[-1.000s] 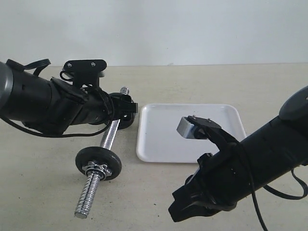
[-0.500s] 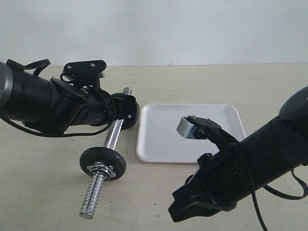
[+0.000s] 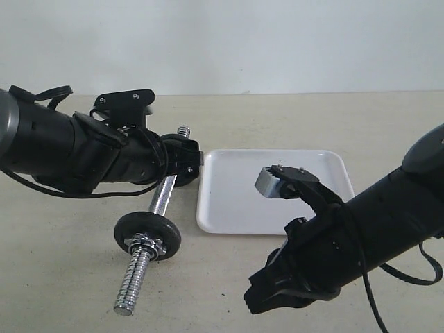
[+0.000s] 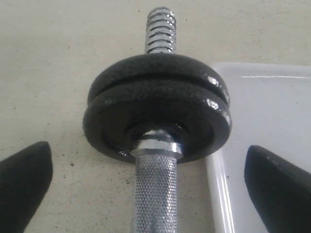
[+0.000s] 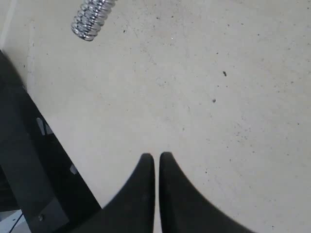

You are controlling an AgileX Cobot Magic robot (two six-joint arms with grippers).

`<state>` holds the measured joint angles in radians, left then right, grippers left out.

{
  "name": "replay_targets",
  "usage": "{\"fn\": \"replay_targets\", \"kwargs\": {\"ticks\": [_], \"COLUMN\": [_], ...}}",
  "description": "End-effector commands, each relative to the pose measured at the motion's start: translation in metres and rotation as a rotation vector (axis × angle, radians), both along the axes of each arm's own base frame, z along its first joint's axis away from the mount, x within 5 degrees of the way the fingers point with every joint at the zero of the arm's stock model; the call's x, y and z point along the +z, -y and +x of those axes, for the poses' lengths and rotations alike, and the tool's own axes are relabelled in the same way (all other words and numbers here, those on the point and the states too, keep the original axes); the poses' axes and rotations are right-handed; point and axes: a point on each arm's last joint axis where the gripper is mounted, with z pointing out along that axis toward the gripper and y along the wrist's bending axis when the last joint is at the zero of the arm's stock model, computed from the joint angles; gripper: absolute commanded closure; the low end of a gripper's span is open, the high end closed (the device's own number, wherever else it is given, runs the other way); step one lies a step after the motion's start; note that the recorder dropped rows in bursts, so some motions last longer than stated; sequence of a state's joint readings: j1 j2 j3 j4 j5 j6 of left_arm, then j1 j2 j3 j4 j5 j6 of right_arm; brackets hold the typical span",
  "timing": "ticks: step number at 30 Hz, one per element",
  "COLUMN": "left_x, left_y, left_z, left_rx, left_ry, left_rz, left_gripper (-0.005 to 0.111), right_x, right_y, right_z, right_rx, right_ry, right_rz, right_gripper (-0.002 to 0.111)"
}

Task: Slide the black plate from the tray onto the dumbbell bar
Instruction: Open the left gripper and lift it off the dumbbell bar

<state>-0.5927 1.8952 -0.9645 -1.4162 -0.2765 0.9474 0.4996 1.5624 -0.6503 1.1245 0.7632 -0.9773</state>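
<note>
Left wrist view has the dumbbell bar [image 4: 154,194] running away from the camera, with two glossy discs pressed face to face on it just short of its far threaded end. I take the farther one for the black plate [image 4: 112,121], though it and the disc in front look alike. Both sit just beside the corner of the tray [image 4: 262,111], which in the exterior view holds nothing, so the sliding itself looks done to me. The left hand [image 4: 148,160] is spread wide, its fingers [image 4: 24,179] to either side of the plate and clear of it; what remains is probably only to draw that arm back. No nut shows outside the far pair, so they could slip off. The right hand [image 5: 156,158] is pinched closed on nothing, over bare counter [image 5: 218,73] near the bar's other threaded tip. Counted: one tray, one bar, three discs, namely two at the far end and one near disc [image 3: 147,232] backed by one chrome nut [image 3: 141,243], and two hands.
</note>
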Motion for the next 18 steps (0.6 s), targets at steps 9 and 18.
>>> {"fn": "replay_targets", "kwargs": {"ticks": [9, 18], "left_x": [0.020, 0.131], "left_y": [0.000, -0.013], "left_z": [-0.001, -0.029], "left_rx": [-0.001, -0.066], "left_ry": [0.030, 0.276], "left_rz": [-0.055, -0.223], "left_gripper": [0.002, 0.002], "right_x": [0.007, 0.010], "right_y": [-0.005, -0.008], "right_z": [-0.007, -0.009], "right_rx": [0.085, 0.109], "right_ry": [-0.018, -0.005], "right_rz": [0.096, 0.153], "right_gripper": [0.108, 0.108]}}
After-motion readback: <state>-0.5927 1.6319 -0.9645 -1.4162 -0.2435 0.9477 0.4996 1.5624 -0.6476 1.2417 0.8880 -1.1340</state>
